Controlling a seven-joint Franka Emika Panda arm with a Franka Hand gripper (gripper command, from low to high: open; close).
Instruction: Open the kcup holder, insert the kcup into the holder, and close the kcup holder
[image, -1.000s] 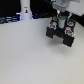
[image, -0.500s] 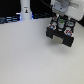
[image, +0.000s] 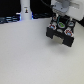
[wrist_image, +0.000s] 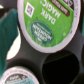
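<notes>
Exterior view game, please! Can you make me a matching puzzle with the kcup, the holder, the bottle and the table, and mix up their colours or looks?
Things:
1. kcup
2. holder
3. bottle
4. table

Looks:
A. black and boxy
B. round with a green top
C. tall and white, at the exterior view's left
D. pale and flat, under everything

Pairs: 1-B, 2-A, 3-C, 4-D.

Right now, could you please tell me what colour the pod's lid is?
Green with a white rim and lettering; the pod shows best in the wrist view.
</notes>
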